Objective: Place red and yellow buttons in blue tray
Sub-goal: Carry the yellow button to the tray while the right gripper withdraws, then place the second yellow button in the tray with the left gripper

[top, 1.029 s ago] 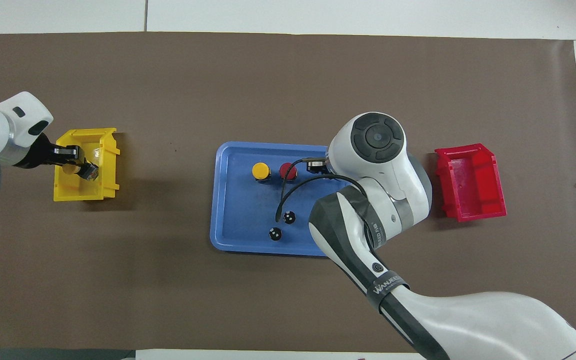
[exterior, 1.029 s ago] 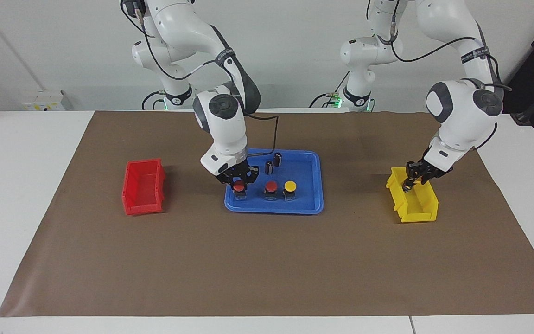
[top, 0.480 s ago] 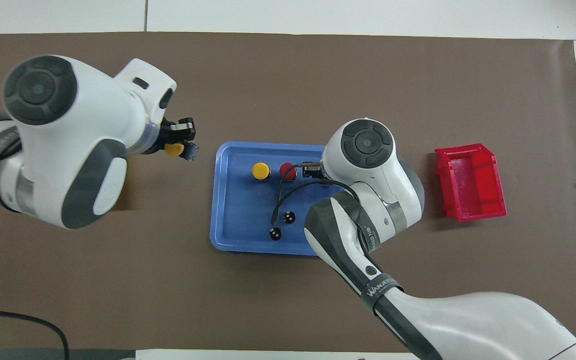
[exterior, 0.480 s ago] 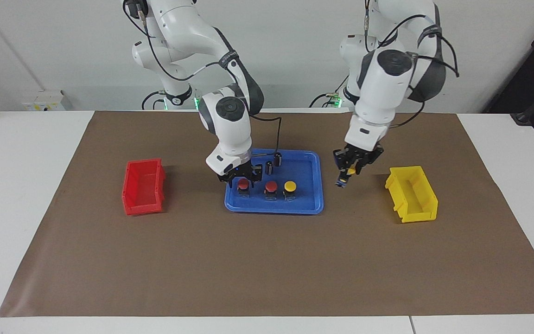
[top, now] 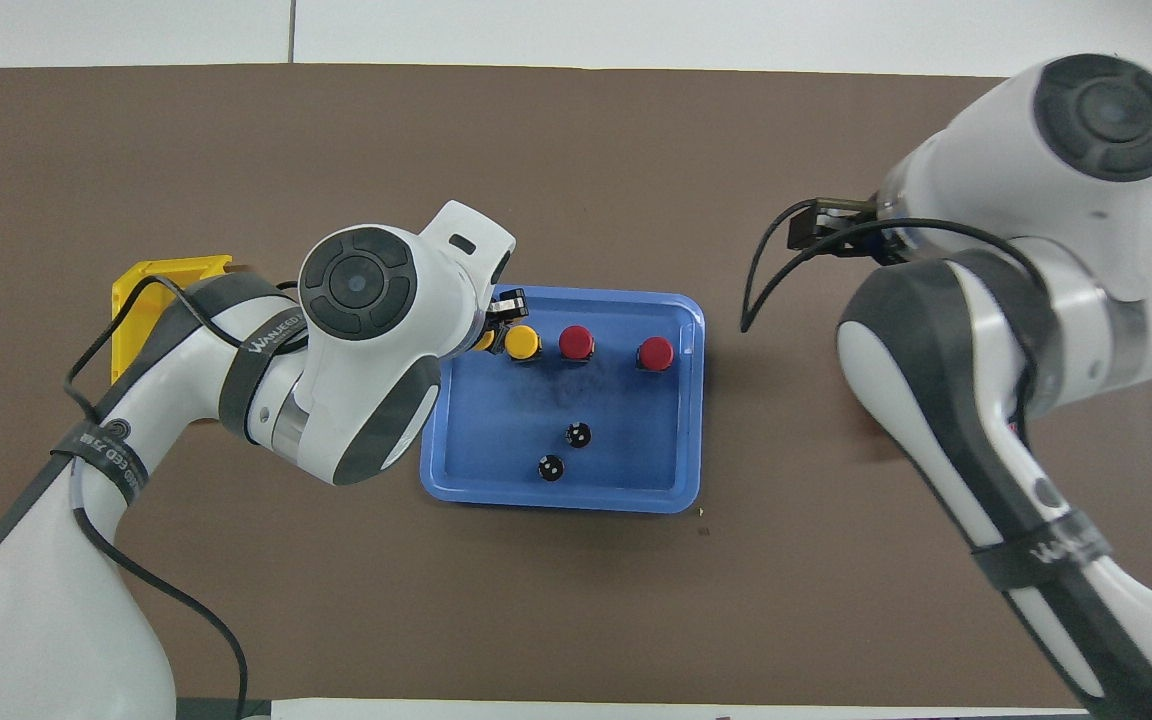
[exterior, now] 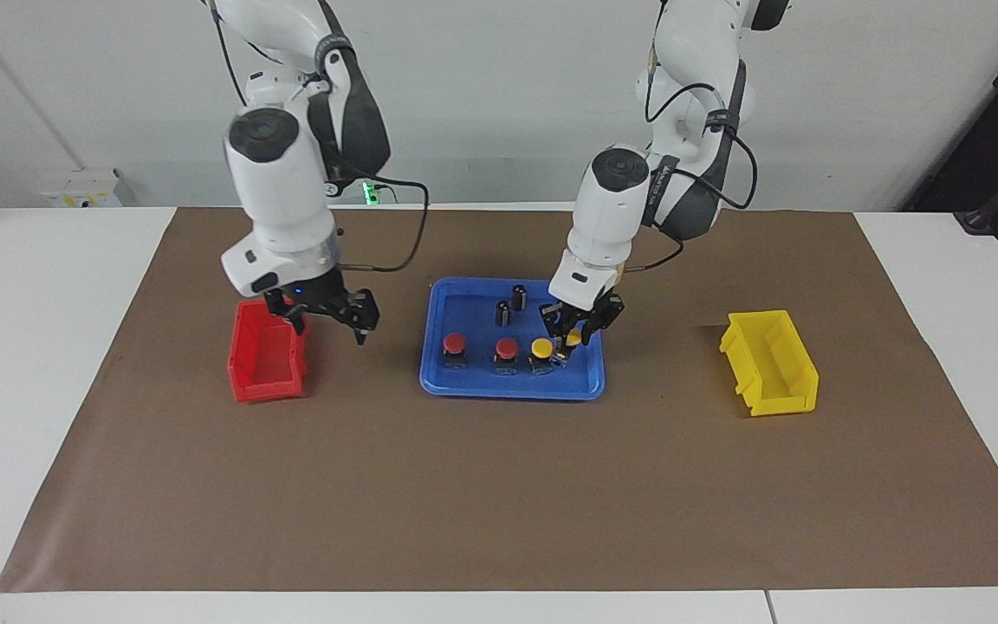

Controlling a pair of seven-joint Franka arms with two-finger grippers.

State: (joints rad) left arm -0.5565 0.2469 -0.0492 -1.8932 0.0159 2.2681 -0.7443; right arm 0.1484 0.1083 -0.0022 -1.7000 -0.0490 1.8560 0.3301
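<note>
The left gripper (exterior: 575, 333), clamped on the fourth button (exterior: 570, 340) inside the blue tray (exterior: 590, 381), risks toppling the yellow button (exterior: 541, 348) just beside it; the right gripper (exterior: 327, 315) hangs wide open, empty, beside the red bin (exterior: 267, 364)

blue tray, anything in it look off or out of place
Nothing stands out. In the blue tray, two red buttons and a yellow button stand upright in a row; the left gripper holds another yellow button beside them.
</note>
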